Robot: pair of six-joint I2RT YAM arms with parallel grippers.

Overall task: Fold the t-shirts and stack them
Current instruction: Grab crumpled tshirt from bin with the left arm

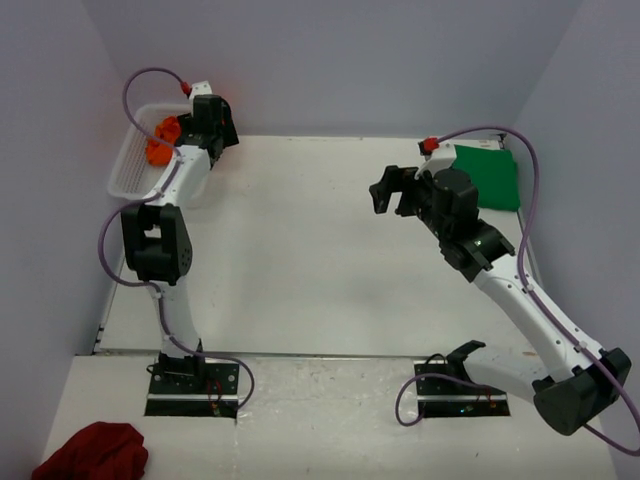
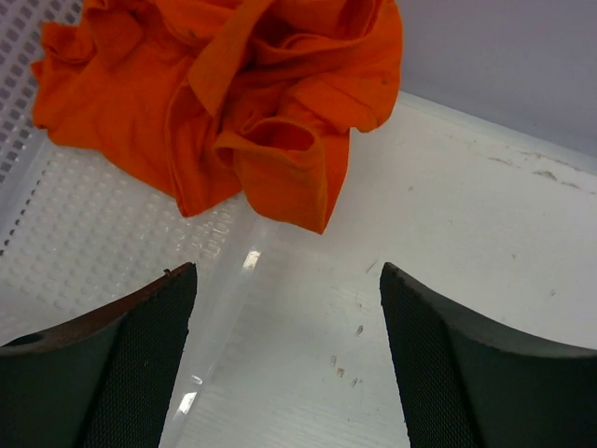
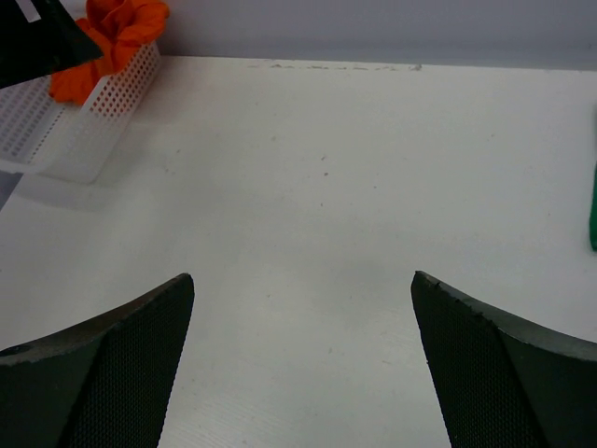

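Note:
The orange t-shirt (image 2: 224,93) lies crumpled in a white perforated basket (image 1: 135,165) at the far left, one fold hanging over the basket's rim; it also shows in the top view (image 1: 162,138) and the right wrist view (image 3: 112,37). My left gripper (image 2: 287,289) is open and empty, above the basket's right rim, short of the shirt. The dark green t-shirt (image 1: 490,175) lies folded flat at the far right. My right gripper (image 1: 388,190) is open and empty above the table, left of the green shirt; the right wrist view (image 3: 303,285) shows bare table between its fingers.
A dark red cloth (image 1: 92,452) lies bunched at the near left, in front of the left arm's base. Pale walls close the table at the back and both sides. The table (image 1: 320,260) is white between the two arms.

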